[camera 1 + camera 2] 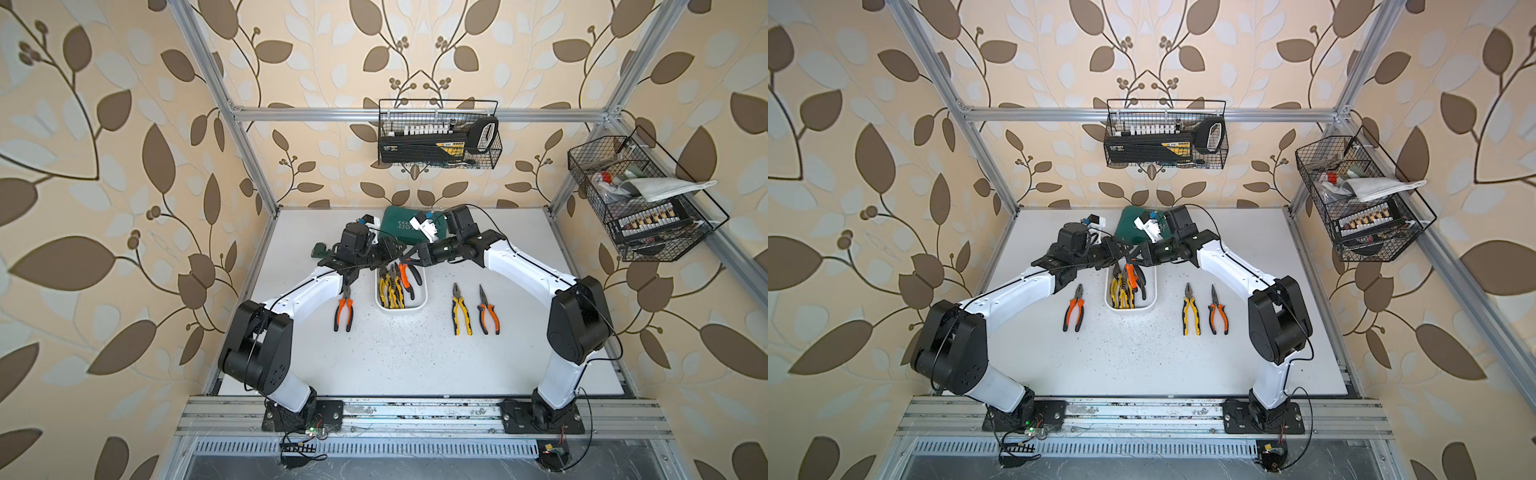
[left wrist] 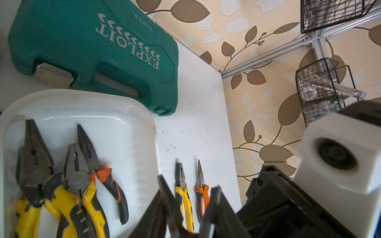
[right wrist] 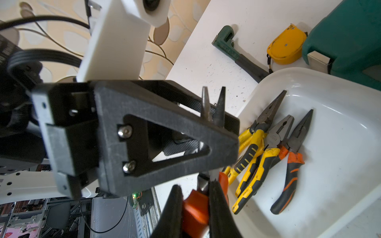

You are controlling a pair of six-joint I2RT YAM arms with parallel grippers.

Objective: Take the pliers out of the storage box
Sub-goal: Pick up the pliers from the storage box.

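While the right gripper [image 3: 195, 192] clamps orange-handled needle-nose pliers [image 3: 220, 107] over the storage box [image 3: 340, 127], the left gripper [image 2: 189, 197] is partly open

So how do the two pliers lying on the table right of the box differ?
Handles: the yellow pliers have yellow-and-black grips, the orange pliers orange-and-black ones.
Nose: the yellow pliers end broad and blunt, the orange pliers taper to a long thin point.
Place: the yellow pliers lie nearer the box, the orange pliers farther out.
Both lie flat on the table, noses toward the back wall.
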